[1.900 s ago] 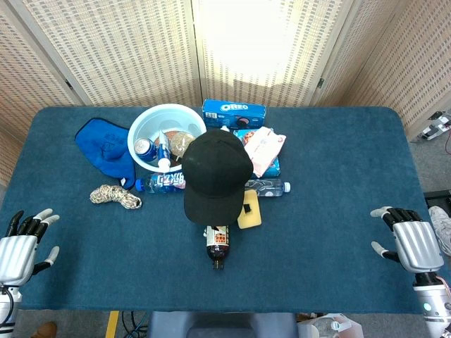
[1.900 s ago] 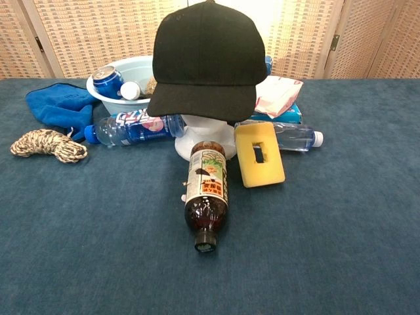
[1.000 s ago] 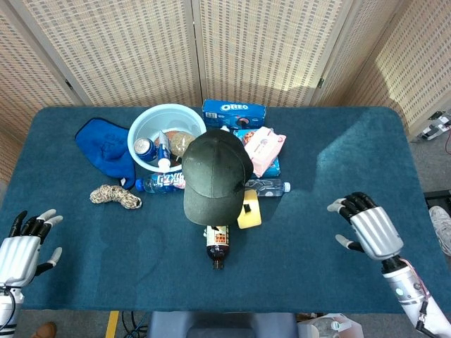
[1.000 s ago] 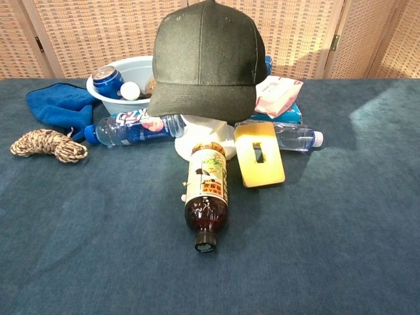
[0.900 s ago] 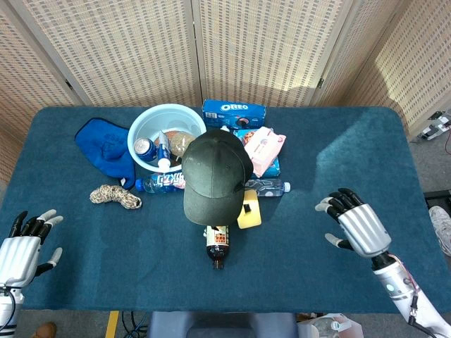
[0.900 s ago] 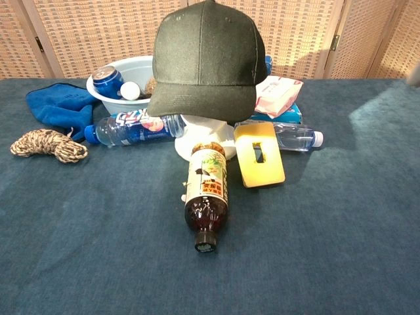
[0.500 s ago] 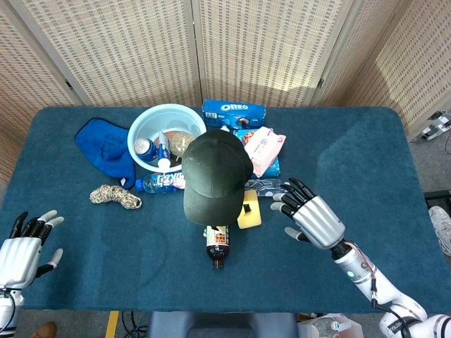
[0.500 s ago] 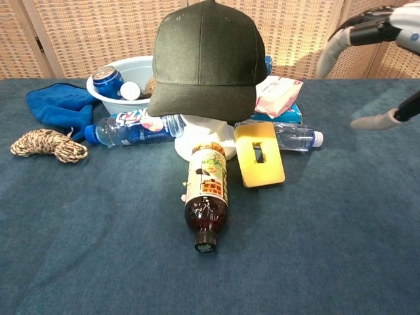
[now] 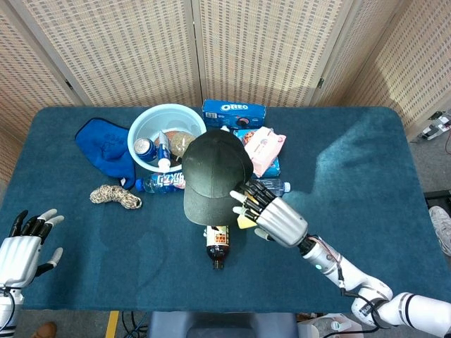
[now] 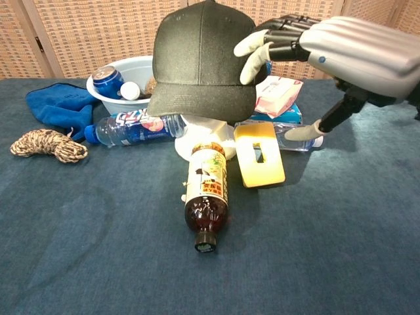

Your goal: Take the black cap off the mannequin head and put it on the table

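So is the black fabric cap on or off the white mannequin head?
On: the black fabric cap sits atop the white mannequin head; right hand merely alongside.

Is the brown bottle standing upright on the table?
No, the bottle lies on its side on the table, cap toward the camera.

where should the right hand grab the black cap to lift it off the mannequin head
Probably the crown's side panel just above the brim, coming from the robot's right, where the right hand already has fingertips at the black cap. The cap sits upright on the white mannequin head, brim toward the robot, so a pinch across the crown and brim edge should let it lift straight up.
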`<state>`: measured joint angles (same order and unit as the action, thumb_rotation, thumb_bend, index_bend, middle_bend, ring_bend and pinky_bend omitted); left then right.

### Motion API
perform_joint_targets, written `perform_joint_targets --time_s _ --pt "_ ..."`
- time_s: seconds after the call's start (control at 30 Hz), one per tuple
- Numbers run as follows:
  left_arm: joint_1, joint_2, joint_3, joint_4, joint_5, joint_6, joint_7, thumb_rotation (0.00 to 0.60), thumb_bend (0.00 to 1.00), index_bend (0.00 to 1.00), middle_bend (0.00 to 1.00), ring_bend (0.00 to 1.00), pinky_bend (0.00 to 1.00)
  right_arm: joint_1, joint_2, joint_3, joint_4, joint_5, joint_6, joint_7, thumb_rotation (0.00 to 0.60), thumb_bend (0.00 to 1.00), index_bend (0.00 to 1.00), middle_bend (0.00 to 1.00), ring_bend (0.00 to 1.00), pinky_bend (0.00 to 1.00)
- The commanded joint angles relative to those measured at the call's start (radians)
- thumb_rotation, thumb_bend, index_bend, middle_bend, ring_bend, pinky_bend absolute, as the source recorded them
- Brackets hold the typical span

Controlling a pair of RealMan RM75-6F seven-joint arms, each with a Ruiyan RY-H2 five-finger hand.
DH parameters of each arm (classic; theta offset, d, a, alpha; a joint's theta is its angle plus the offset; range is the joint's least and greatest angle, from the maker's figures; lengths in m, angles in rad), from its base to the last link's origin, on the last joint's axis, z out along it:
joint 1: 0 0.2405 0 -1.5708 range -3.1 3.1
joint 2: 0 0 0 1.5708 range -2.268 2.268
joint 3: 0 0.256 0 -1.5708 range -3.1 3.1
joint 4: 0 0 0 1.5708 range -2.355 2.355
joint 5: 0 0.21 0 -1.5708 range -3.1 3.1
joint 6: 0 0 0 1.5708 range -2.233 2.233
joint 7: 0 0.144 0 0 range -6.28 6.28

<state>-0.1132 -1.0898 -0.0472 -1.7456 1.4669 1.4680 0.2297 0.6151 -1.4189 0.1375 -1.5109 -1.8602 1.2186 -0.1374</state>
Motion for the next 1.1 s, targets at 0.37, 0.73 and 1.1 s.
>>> perform_joint_targets --time_s 0.37,0.73,1.1 --pt "-0.006 0.007 -0.004 -0.003 -0.006 -0.009 -0.004 0.6 0.29 0.25 0.16 0.16 0.02 0.101 -0.125 0.006 0.133 -0.047 0.024 -0.018 0.6 0.0 0.3 0.1 0.0 0.0" --pt "-0.008 0.011 -0.005 0.004 -0.014 -0.015 -0.016 0.6 0.29 0.25 0.16 0.16 0.02 0.154 -0.2 -0.001 0.233 -0.029 0.029 -0.001 0.6 0.0 0.3 0.11 0.0 0.0" --pt "-0.018 0.01 -0.008 0.01 -0.015 -0.026 -0.021 0.6 0.29 0.25 0.16 0.16 0.02 0.198 -0.271 -0.003 0.35 -0.031 0.083 0.044 0.6 0.1 0.3 0.16 0.0 0.0"
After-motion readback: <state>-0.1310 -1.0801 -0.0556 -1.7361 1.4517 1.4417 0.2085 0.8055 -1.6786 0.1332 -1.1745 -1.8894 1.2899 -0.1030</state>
